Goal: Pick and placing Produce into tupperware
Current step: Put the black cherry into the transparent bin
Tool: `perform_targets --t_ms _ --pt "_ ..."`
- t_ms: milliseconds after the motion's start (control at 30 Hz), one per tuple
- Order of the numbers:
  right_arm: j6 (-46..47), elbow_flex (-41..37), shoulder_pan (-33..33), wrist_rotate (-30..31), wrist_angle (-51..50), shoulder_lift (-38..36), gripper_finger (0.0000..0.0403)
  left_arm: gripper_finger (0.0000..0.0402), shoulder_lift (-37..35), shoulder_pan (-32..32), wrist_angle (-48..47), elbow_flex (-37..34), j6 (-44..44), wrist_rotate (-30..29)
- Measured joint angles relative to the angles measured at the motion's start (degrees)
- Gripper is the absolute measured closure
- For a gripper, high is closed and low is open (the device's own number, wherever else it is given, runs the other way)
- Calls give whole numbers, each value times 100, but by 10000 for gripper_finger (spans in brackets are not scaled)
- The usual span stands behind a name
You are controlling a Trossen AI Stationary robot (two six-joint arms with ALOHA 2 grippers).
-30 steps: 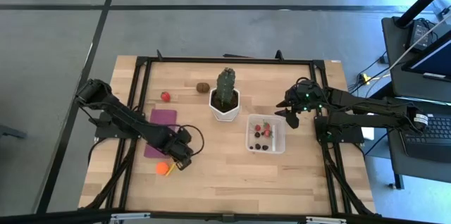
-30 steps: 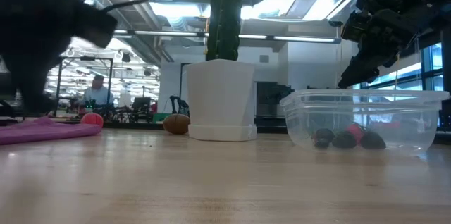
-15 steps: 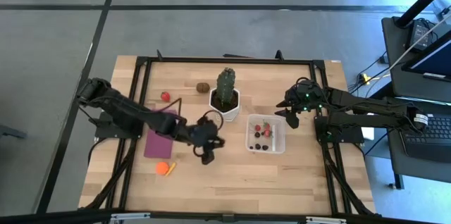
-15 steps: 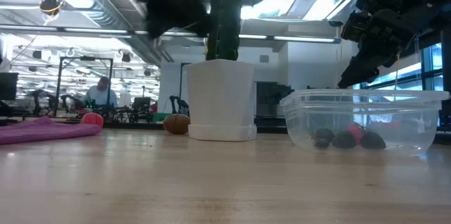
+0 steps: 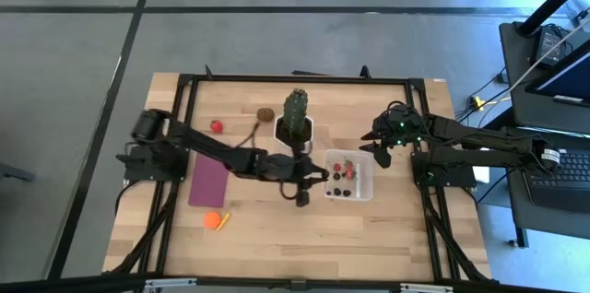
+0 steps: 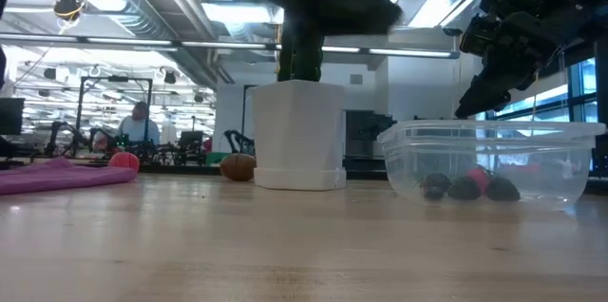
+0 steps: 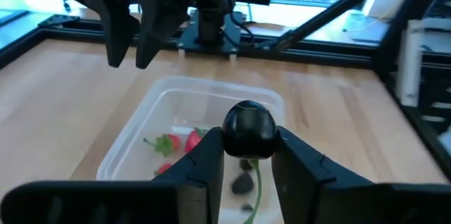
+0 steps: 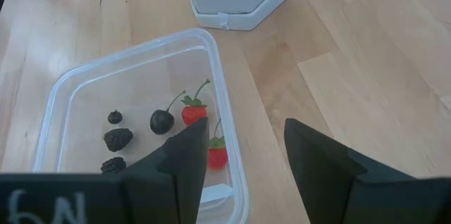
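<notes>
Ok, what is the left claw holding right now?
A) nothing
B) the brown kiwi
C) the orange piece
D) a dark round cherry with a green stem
D: in the left wrist view the left claw is shut on a dark cherry, its green stem hanging over the tupperware.

The wooden table (image 5: pixel 277 228) carries a purple mat (image 5: pixel 208 181) toward its left edge, an orange piece (image 5: pixel 214 220) near the front-left corner, a white pot (image 5: pixel 313 129) mid-table, a clear tupperware (image 5: pixel 365 189) right of centre, and a red fruit (image 5: pixel 216 126) and brown kiwi (image 5: pixel 265 115) toward the back edge.
</notes>
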Motion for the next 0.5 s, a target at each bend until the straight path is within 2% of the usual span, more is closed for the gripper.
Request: perform_targets --t_ms 233,500 --pt "2 0 0 0 1 0 215 301 1156 194 51 871 129 19" --pt "2 -49 2 0 56 -2 215 305 1684 306 -85 1209 9 32"
